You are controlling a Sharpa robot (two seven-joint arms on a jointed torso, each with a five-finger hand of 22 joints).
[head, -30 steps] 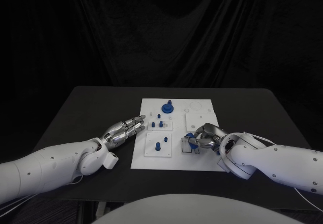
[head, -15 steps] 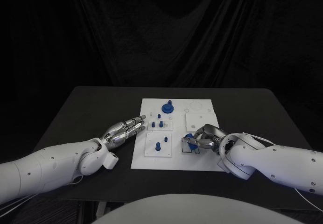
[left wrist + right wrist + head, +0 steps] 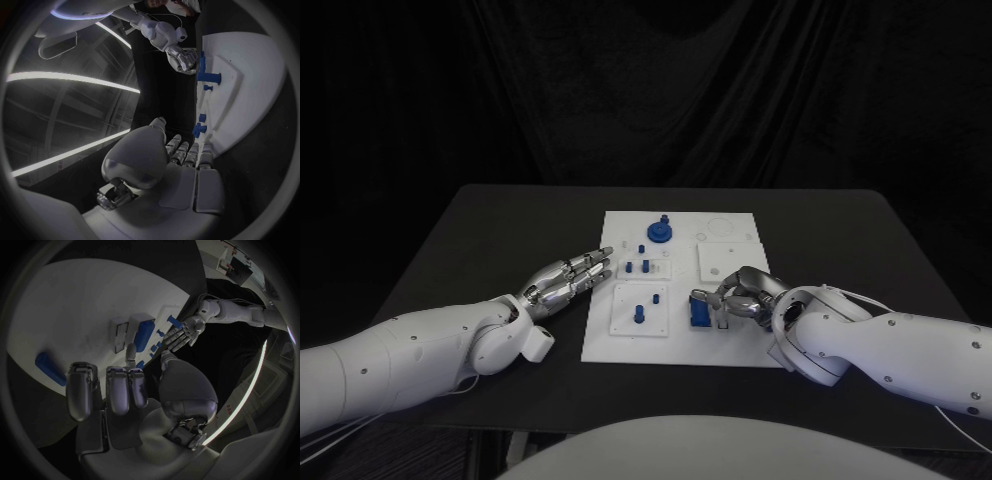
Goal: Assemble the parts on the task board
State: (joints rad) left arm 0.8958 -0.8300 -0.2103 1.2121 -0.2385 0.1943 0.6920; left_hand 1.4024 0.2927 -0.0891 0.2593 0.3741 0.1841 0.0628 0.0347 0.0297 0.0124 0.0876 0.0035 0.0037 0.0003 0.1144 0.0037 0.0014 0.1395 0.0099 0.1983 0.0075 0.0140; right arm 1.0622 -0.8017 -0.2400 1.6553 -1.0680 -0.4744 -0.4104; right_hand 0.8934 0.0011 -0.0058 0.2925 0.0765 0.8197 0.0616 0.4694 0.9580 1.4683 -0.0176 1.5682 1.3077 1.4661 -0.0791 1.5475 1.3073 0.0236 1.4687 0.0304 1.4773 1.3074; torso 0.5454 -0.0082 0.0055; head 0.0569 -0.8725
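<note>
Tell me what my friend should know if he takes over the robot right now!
Left hand: open, fingers stretched out flat, held above the table by the left edge of the task board, holding nothing.
Right hand: on the board's near right part, fingers beside a blue block that sits at a white holder; whether it grips the block cannot be told.
Done, it seems: a blue round part stands at the far end, small blue pegs stand mid-board.
Left: check the block is seated, then the remaining parts.
</note>
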